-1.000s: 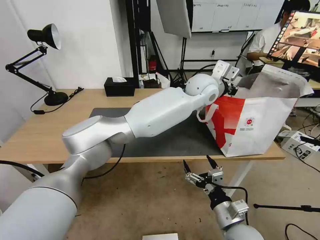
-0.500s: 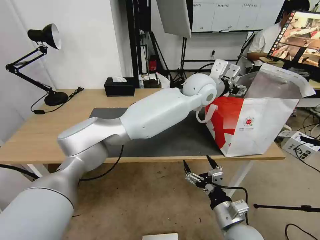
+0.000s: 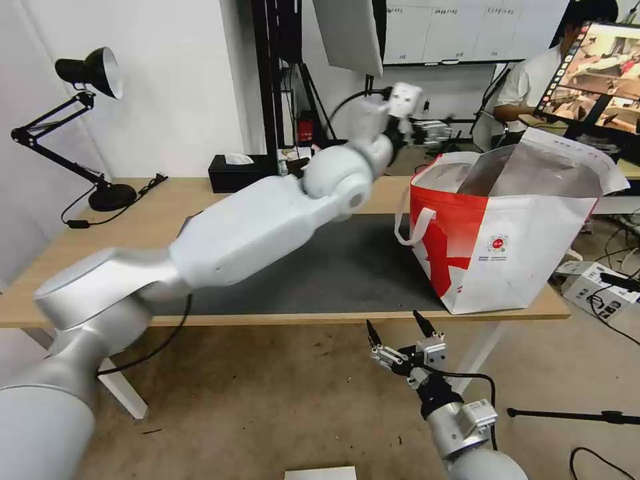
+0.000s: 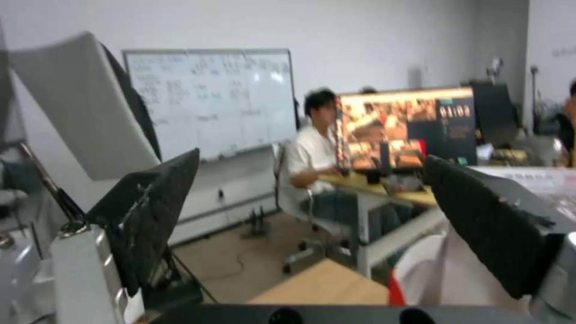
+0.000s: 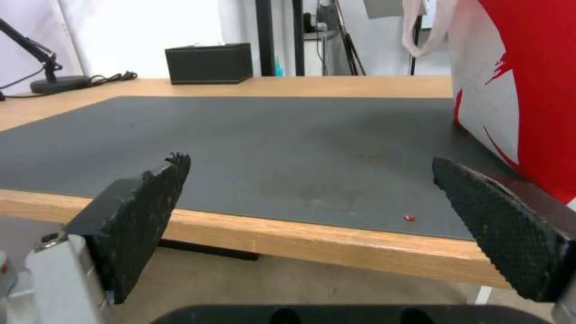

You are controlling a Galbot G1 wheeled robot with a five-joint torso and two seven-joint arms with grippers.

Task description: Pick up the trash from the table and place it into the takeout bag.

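- Head view has the left gripper (image 3: 427, 130) raised above and just beside the rim of the takeout bag (image 3: 507, 247), on the side away from the robot; its jaws stand wide with nothing between them, which suits a drop into the bag's foil-lined mouth.
- Left wrist view confirms the wide, empty spread between its black fingers (image 4: 150, 216).
- Right gripper (image 3: 400, 337) hangs parked just off the table's front edge, slightly above surface (image 3: 87, 267) height, jaws wide and empty, likely kept clear of the working arm.
- Ahead of the right gripper, the dark mat (image 5: 288, 144) carries no trash except one tiny red scrap (image 5: 410, 218).
- Far beyond it stand the black tissue box (image 3: 239, 173) and a desk lamp (image 3: 87, 73); behind is an office with a whiteboard.
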